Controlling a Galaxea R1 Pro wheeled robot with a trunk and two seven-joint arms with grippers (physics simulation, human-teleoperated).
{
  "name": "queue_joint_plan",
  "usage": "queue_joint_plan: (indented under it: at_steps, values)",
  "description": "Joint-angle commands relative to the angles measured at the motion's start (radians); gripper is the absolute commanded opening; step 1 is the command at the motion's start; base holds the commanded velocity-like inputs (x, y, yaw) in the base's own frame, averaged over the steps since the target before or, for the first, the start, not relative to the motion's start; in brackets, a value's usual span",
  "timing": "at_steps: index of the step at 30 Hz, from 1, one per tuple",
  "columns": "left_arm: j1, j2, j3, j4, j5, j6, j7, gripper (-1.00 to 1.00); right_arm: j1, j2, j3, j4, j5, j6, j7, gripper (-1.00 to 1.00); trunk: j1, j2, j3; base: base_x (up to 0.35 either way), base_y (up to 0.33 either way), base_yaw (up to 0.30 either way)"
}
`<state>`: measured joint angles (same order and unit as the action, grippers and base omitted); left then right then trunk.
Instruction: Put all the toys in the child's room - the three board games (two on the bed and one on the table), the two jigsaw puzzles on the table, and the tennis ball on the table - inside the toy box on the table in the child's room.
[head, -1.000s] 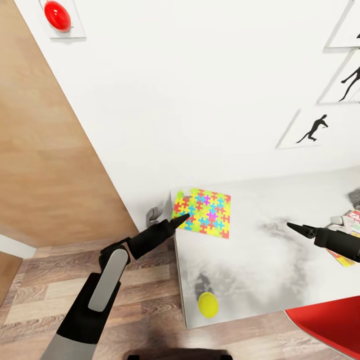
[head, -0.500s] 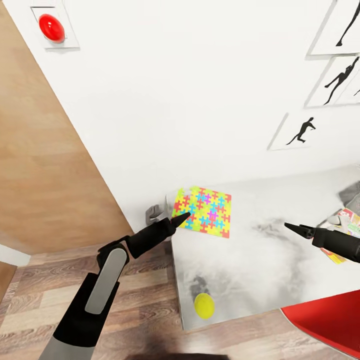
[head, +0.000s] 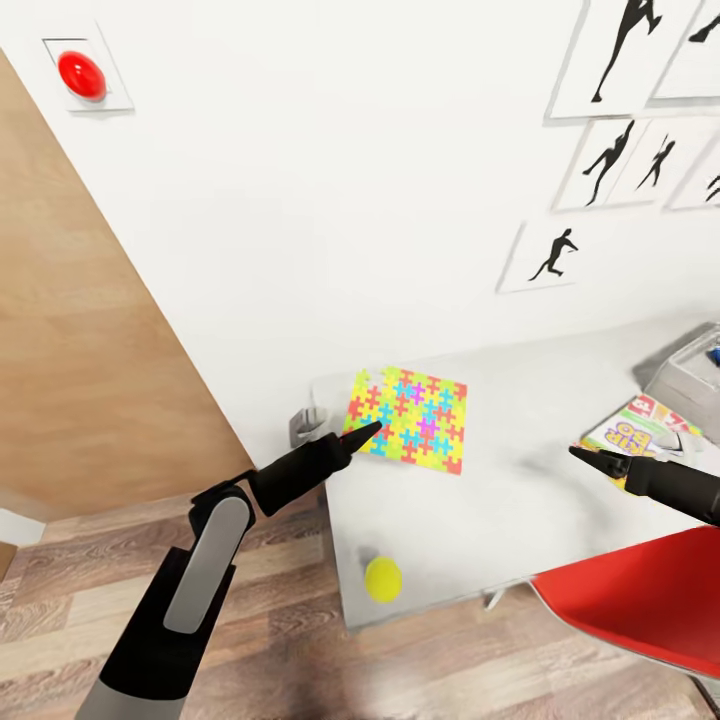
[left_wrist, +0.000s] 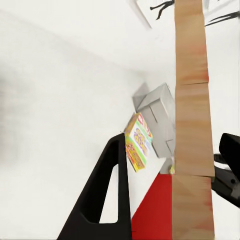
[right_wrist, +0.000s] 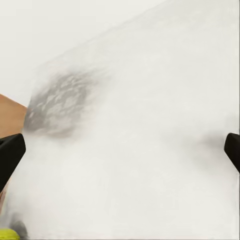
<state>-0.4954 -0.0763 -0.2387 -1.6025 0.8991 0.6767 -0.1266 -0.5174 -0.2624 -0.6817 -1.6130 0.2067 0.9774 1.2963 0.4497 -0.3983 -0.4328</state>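
Observation:
One jigsaw puzzle (head: 410, 418) shows at the far left corner of the white table (head: 520, 505). The fingers of my left gripper (head: 368, 431) are apart, and the gripper overlaps the puzzle's near left corner in the picture; contact cannot be judged. The tennis ball (head: 383, 578) rests near the table's front left edge and also peeks in as the ball (right_wrist: 7, 234). My right gripper (head: 586, 456) hovers open over the table's right part, its fingers (right_wrist: 10, 155) wide apart above bare tabletop. A board game (head: 645, 426) lies beside the grey toy box (head: 695, 375) at the right edge, seen again as game (left_wrist: 137, 142) and box (left_wrist: 159, 116).
A red chair (head: 640, 600) stands against the table's front right. A wood door (head: 80, 330) and plank floor (head: 290, 660) lie to the left. Black silhouette prints (head: 555, 255) and a red button plate (head: 82, 73) hang on the white wall.
The whole view has shifted, so the table slides left and up in the picture and the toy box and more of the board game come in. Both arms hold their pose.

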Motion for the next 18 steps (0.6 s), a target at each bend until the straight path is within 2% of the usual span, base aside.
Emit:
queue_joint_plan:
  at_steps: [1, 18]
  values:
    - [0.0, -0.001, 0.002, -0.001, 0.001, 0.005, -0.002, -1.0, -0.001, 0.0, -0.001, -0.001, 0.01, 0.007, 0.01, 1.0, 0.0, -0.002, 0.0, -0.131, -0.036, -0.121]
    - [0.0, -0.001, 0.005, -0.005, 0.008, 0.006, -0.007, -1.0, -0.001, -0.007, -0.007, -0.001, 0.011, 0.011, 0.011, 1.0, 0.0, -0.002, 0.026, -0.027, -0.007, -0.126]
